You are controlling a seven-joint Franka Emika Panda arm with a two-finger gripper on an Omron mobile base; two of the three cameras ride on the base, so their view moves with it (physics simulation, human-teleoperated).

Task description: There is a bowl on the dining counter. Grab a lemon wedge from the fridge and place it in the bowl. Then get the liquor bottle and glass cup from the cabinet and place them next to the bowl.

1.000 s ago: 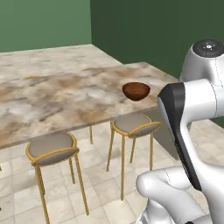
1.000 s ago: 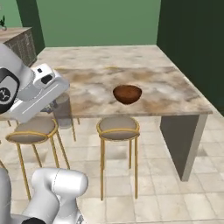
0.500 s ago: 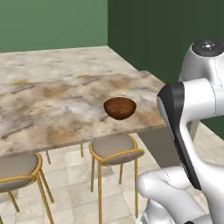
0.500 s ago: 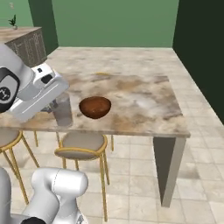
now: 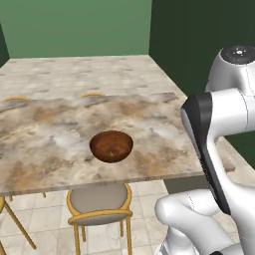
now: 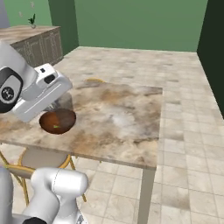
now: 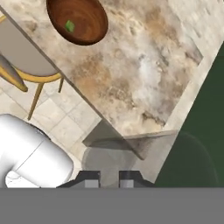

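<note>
Reddish-brown and glossy, the bowl (image 5: 111, 146) sits on the marbled stone table (image 5: 45, 129), a little in from the near edge and just above a round-seated stool (image 5: 98, 200) tucked underneath. Inside the bowl lies a small green-yellow sliver, the lemon wedge (image 7: 69, 26), so I judge the first part of the job done. Around the bowl the stone is bare: no bottle stands beside it yet, and no cup is set down on the stone. From the hand's own camera the gripper (image 7: 109, 178) shows its two dark tips close together, and a greyish translucent shape, which I take to be the glass cup (image 7: 131, 151), hangs right in front of them; a see-through tumbler shape also shows under the hand in the right base view. My guess is the cup is held and about to be set down next to the bowl. The liquor bottle would then remain to be fetched.
</note>
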